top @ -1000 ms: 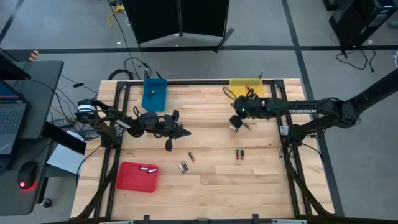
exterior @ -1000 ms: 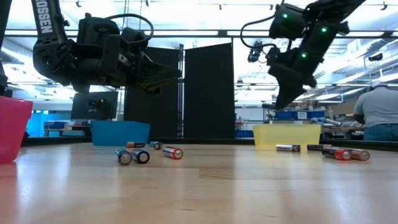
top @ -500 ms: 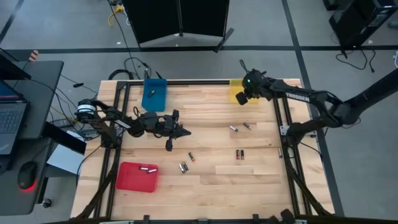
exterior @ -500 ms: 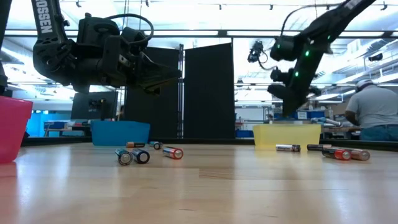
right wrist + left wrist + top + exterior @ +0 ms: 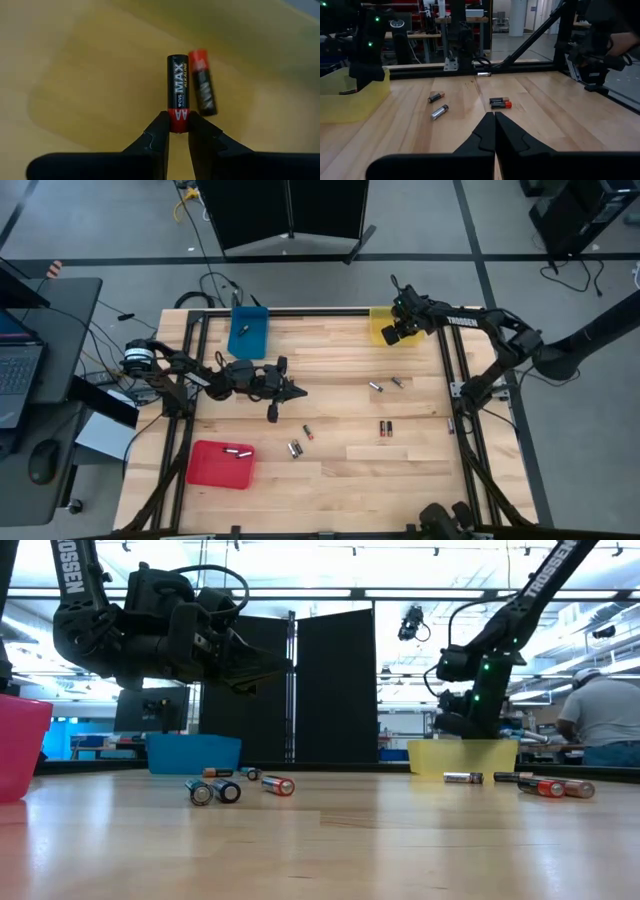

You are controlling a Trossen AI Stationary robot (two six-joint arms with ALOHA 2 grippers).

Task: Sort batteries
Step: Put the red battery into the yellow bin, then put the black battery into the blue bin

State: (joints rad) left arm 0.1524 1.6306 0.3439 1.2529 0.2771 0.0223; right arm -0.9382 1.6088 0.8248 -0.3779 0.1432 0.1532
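Three trays from above: blue tray (image 5: pixel 249 332) with one cell inside, red tray (image 5: pixel 221 464) holding two cells, yellow tray (image 5: pixel 384 325) at the far right corner. Loose batteries on the wood: two (image 5: pixel 386 385) near the right arm's side, a red-tipped pair (image 5: pixel 385 428) closer to the front, three (image 5: pixel 299 442) beside the red tray. Right gripper (image 5: pixel 178 131) over the yellow tray, clamped on the red end of a black AA battery (image 5: pixel 178 95), with a second black-and-red cell (image 5: pixel 202 89) lying in the tray below, seen only in the right wrist view. Left gripper (image 5: pixel 494 118) pinched together with nothing between its fingers, hovering mid-table. Only in the low view: a person (image 5: pixel 605 717) in the background.
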